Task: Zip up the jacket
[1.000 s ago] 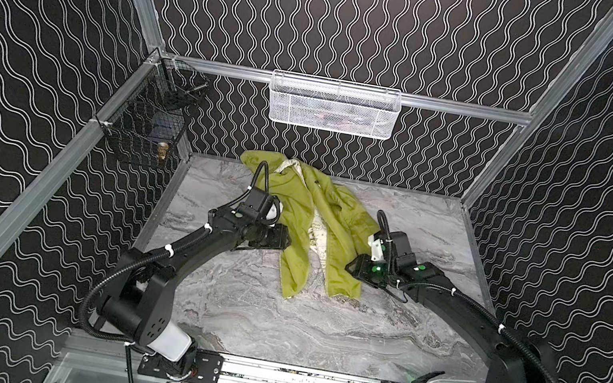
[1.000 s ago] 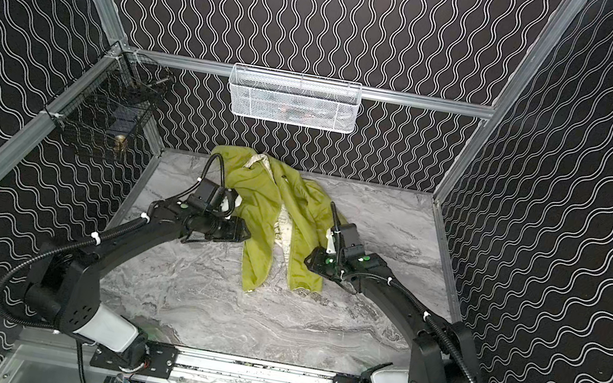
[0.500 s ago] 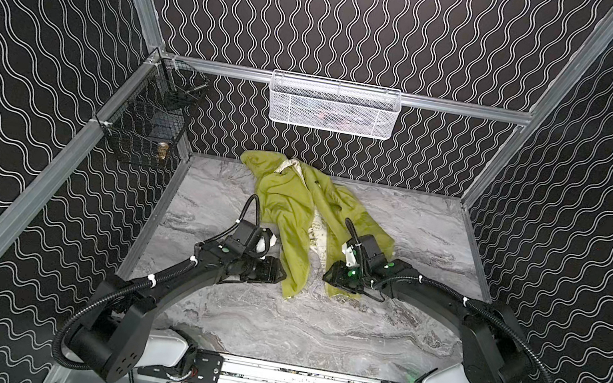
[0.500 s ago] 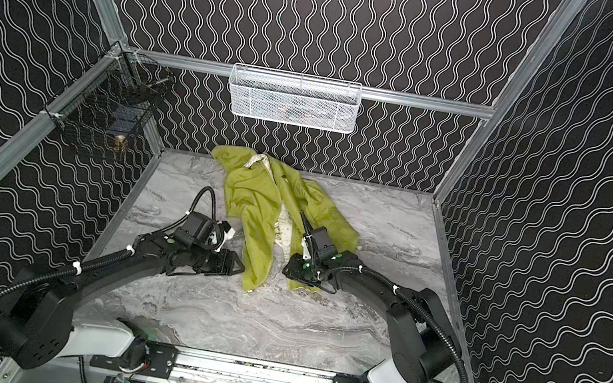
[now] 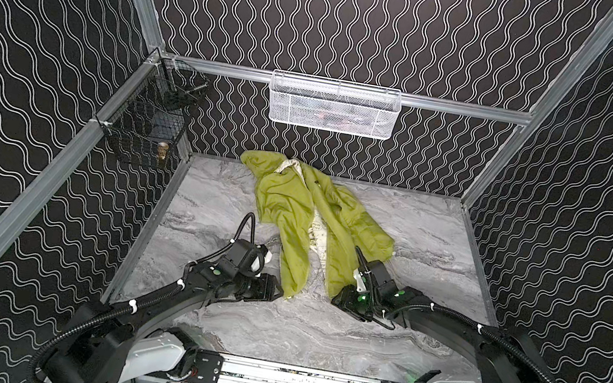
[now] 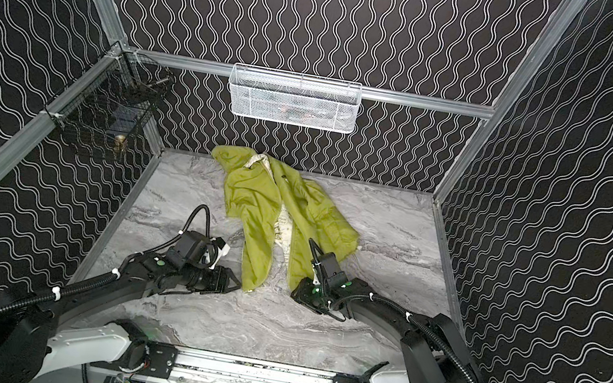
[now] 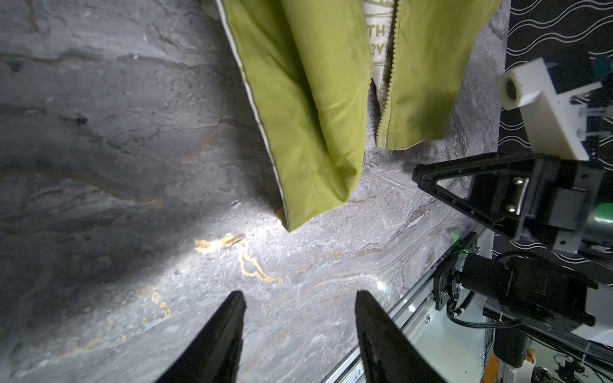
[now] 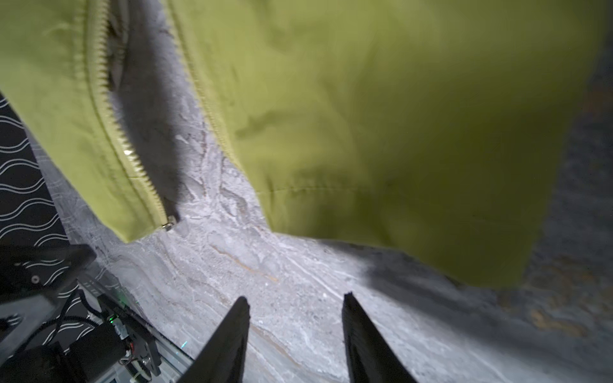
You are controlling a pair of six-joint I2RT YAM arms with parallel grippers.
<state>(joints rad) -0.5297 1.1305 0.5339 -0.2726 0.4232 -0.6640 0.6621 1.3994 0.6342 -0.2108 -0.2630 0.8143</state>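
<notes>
Since the frame of a second ago, both arms have swung from the middle of the jacket (image 5: pixel 286 202) toward the front of the desk (image 5: pixel 313 341), so each end effector now sits low at the hem rather than alongside the front panels. The jacket itself has not shifted. It reaches from the back of the desk into the front half, about midway between the side edges, with its collar end against the back edge and its hem pointing at the desk's front edge. It is unzipped: the two yellow-green front panels lie apart, and a strip of cream printed lining (image 5: pixel 317 230) shows between them. The left end effector (image 5: pixel 276 291) is parted to a middling gap and holds nothing. In the left wrist view its dark fingers (image 7: pixel 219 338) frame bare marble, and the pointed hem corner of the left panel lies ahead of them, near but not touching. The right end effector (image 5: pixel 338 300) is likewise moderately open and empty. In the right wrist view its own fingers (image 8: pixel 365 341) stand over bare desk, just short of the right panel's hem. That view also shows a row of zipper teeth (image 8: pixel 112 132) running down the inner edge of the other panel to a small metal end piece (image 8: pixel 169 226) at the hem, clear of both end effectors.
</notes>
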